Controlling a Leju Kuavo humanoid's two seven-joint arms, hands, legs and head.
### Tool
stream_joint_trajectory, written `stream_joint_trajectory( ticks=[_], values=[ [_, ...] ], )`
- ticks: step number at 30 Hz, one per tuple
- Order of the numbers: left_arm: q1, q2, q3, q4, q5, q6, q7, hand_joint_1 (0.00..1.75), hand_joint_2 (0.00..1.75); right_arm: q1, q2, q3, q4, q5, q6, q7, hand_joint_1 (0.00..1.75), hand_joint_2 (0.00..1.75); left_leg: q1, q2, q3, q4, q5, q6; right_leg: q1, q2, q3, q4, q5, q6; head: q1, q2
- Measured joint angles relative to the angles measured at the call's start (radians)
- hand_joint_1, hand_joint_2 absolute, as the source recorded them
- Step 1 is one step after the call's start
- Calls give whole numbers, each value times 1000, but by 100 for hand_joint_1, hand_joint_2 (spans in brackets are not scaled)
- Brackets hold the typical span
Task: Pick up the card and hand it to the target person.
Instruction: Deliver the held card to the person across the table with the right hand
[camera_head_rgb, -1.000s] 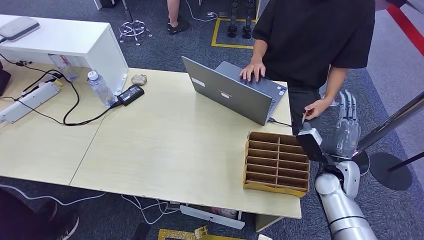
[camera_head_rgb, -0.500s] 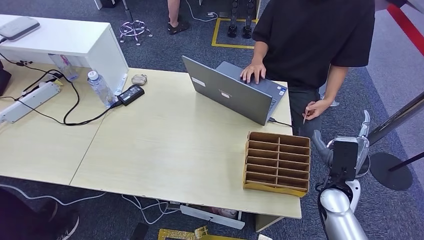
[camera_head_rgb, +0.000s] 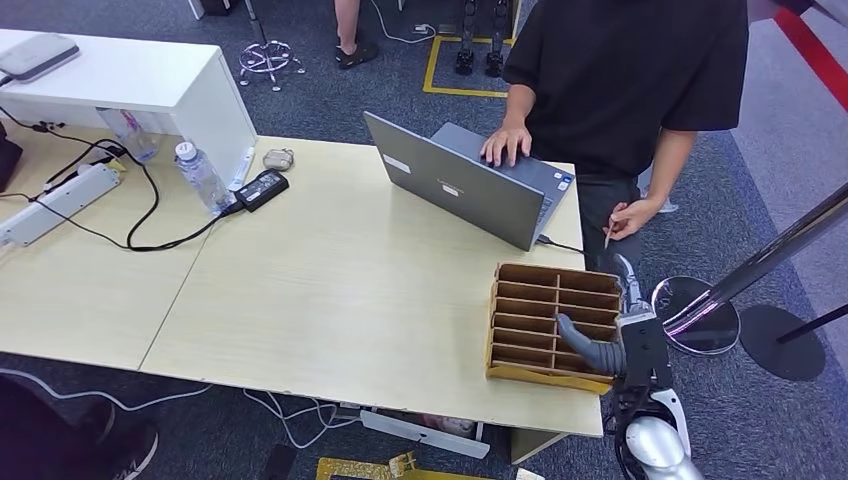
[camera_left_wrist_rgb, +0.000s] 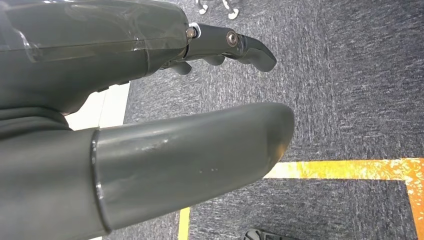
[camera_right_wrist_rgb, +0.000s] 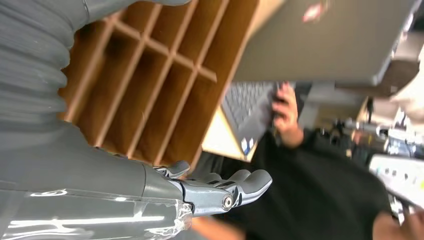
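Head view, left to right: a power strip (camera_head_rgb: 58, 198) and its cable lie at the far left of the table (camera_head_rgb: 330, 300), then a water bottle (camera_head_rgb: 201, 177) and a black adapter (camera_head_rgb: 262, 189) just beside it. An open laptop (camera_head_rgb: 470, 180) sits at the far right, with a person (camera_head_rgb: 625, 90) standing behind it, one hand on the keyboard. That person's other hand (camera_head_rgb: 632, 217) hangs beside the table edge and pinches a thin, light sliver, which I take to be the card (camera_head_rgb: 608, 237); it is too small to be sure. A wooden compartment tray (camera_head_rgb: 552, 325) sits at the near right corner, and no card is visible in its slots. The right hand (camera_head_rgb: 612, 335) hangs over the tray's right edge, fingers spread and nothing in it; the right wrist view confirms it, the right hand (camera_right_wrist_rgb: 210, 190) loose above the slots. The left hand (camera_left_wrist_rgb: 200, 100) hangs over dark carpet, thumb and fingers apart, grasping nothing. Handling, as a judgement: a card is light, thin, fairly stiff and slick, so it would need a pinch across its flat faces near an exposed edge, thumb against fingers, with modest pressure to avoid bending or slipping. With the card apparently already with the person, the handover looks complete.
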Motion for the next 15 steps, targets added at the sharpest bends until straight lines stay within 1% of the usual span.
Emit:
stream_joint_trajectory(
  ticks=[3, 7, 15],
  values=[
    [0, -1, 0, 0, 0, 2, 0, 0, 0, 5, -5, 22, -1, -28, 23, -23, 0, 175, 0, 0, 0, 0, 0, 0, 0, 0, 0, 0, 0, 0, 0, 0],
    [0, -5, 0, 0, 0, 4, 1, 0, 0, 12, -7, 39, -1, -49, 23, -57, 0, 175, 0, 0, 0, 0, 0, 0, 0, 0, 0, 0, 0, 0, 0, 0],
    [0, -11, 0, 0, 2, 4, 3, 0, 0, 18, -9, 52, -1, -49, -48, -97, 0, 175, 0, 0, 0, 0, 0, 0, 0, 0, 0, 0, 0, 0, 0, 0]
  ],
)
